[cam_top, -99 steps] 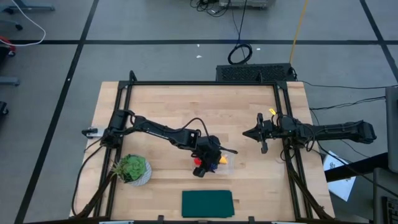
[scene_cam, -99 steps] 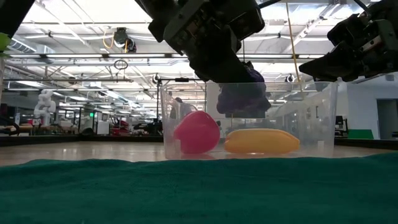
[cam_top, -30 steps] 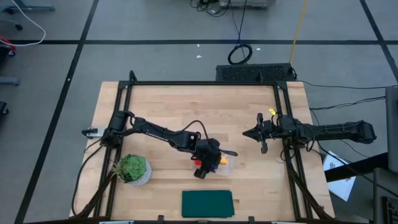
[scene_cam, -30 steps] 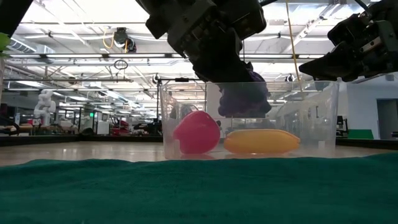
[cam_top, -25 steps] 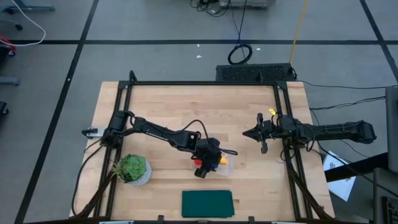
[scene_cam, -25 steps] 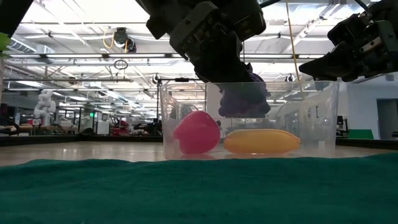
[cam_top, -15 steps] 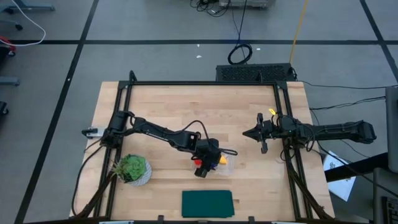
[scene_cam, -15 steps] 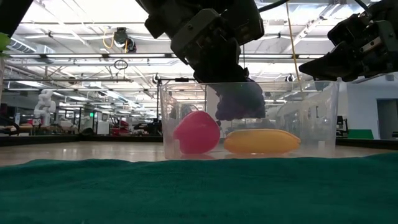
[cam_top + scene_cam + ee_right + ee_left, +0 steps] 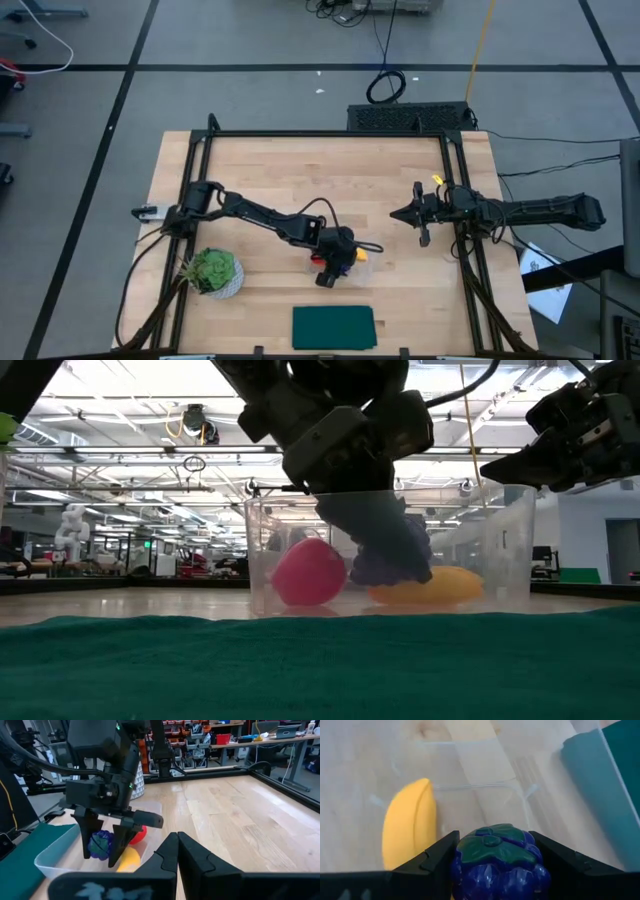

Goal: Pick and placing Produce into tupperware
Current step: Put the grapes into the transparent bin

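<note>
Produce: 3 toy pcs, all in or over the tupperware, a clear rectangular tub w/ rounded corners near the table's front centre. Purple grape bunch has knobbly blue-purple lobes and a dark green leaf cap; it sits clamped betw. the left gripper's two dark fingers, lowered inside the tub walls, just above the yellow banana. Banana is smooth, curved, lying on the tub floor. Round red fruit, pinkish-red in the low view, rests on the tub floor beside it. 1 of each, 1 tub.

No readable writing or labels on any of them.

Right gripper hangs over the table's right side, well apart from the tub, fingers pressed together, holding nothing.

Also on the table: 1 dark green flat rectangle at the front edge, just in front of the tub; 1 leafy green plant in a white pot at front left.
</note>
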